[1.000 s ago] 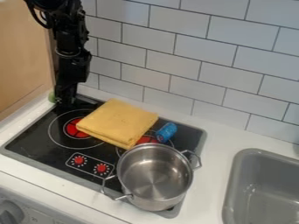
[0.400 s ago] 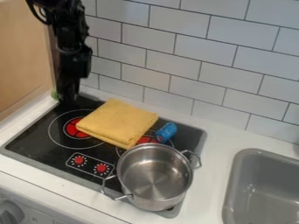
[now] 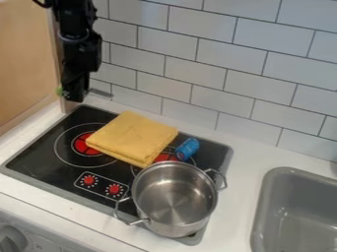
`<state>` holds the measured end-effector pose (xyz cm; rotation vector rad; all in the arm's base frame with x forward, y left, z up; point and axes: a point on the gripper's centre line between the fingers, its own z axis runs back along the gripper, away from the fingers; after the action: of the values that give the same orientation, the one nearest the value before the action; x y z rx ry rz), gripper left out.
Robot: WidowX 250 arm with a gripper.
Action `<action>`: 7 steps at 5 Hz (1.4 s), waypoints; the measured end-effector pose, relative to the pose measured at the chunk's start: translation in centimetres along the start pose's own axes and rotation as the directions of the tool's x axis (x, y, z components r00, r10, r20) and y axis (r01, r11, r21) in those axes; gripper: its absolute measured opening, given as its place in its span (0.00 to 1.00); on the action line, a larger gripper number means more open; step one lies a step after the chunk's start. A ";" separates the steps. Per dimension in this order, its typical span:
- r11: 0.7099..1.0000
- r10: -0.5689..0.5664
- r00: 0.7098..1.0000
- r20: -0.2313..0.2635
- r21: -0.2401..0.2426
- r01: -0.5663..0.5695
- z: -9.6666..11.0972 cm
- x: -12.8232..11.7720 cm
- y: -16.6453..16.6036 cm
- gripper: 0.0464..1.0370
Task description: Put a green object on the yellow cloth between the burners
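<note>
The black two-finger gripper [image 3: 74, 93] seemed to pinch the small green object [image 3: 60, 91], which poked out at the view's left of the jaws, raised; the folded yellow cloth [image 3: 133, 137] lay lower and rightward, calling for a sideways carry, then lowering.

Cloth [image 3: 131, 137] behind pot [image 3: 174, 199], both on stove [image 3: 41, 165]

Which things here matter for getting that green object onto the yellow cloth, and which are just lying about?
For the job:
- green object, at the claw
- yellow cloth, folded
- burners, marking the spot

Just there:
- blue cylinder, beside the cloth
- metal pot, two-handled
- grey sink, at the right
</note>
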<state>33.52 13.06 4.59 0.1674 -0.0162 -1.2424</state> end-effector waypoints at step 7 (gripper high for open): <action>0.976 -0.219 0.976 -0.008 -0.008 0.219 -0.6 8.5 -5.7 0.25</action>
<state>30.98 3.30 2.55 0.1720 0.0146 -1.4617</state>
